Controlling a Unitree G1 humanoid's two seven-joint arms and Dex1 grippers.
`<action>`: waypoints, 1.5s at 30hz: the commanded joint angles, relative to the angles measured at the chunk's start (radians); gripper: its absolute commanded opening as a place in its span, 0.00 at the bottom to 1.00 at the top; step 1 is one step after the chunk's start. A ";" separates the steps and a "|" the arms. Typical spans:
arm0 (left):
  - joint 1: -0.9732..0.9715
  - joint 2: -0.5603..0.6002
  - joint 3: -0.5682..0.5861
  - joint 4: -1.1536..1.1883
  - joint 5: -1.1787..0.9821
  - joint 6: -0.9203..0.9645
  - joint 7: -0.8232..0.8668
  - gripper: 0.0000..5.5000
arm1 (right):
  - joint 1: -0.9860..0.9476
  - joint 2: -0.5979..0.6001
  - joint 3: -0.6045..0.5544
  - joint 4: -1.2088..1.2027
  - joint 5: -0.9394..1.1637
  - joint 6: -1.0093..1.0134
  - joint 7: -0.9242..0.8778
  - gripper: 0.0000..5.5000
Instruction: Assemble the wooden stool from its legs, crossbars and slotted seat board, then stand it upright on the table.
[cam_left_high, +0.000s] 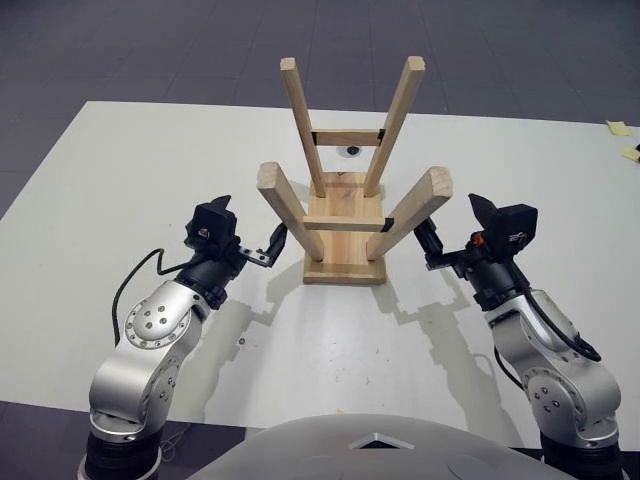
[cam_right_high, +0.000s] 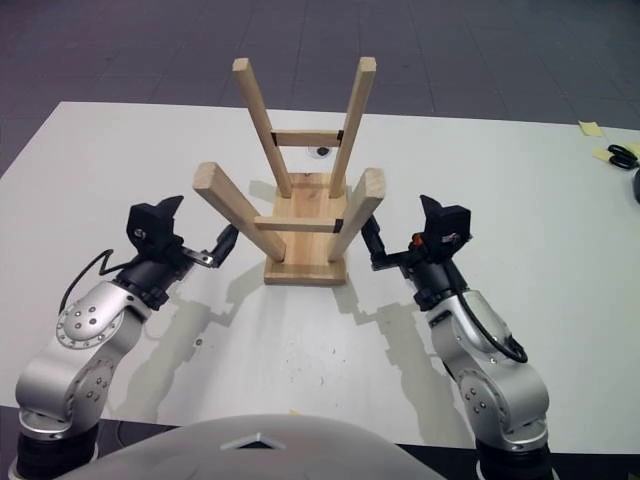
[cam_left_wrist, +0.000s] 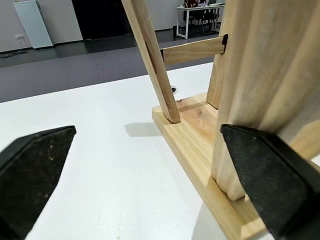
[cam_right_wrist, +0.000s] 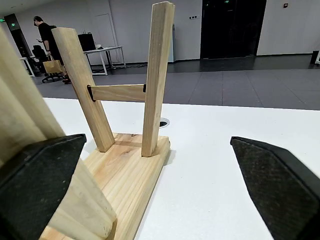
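Two grippers sat about mid-height in the frame, the left gripper (cam_left_high: 248, 228) left of centre and the right gripper (cam_left_high: 453, 225) right of centre. Each had its fingers spread wide and grasped nothing. Between them, at the centre of the white worktop (cam_left_high: 120, 180), the stool (cam_left_high: 345, 250) rested upside down, its seat board (cam_left_high: 343, 268) flat on the surface and four legs (cam_left_high: 281, 205) pointing up. Each gripper's inner finger stood just beside a near leg; whether they touched I couldn't tell. A near crossbar (cam_left_high: 343, 224) and, higher in the frame, a far crossbar (cam_left_high: 347, 137) joined the pairs. Assembly looked finished to me; what seemed left was turning it over onto its legs.
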 joint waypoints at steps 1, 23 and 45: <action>0.048 0.038 -0.070 0.002 -0.024 0.037 -0.083 0.98 | -0.036 0.008 0.014 0.004 0.013 0.015 0.065 0.98; -0.095 0.037 0.062 0.244 0.097 -0.040 -0.091 0.98 | -0.130 -0.090 0.049 0.087 0.018 0.076 0.419 0.98; -0.370 0.024 0.156 0.375 0.081 -0.089 -0.112 0.98 | -0.494 0.116 -0.005 0.615 -0.176 -0.054 0.342 0.98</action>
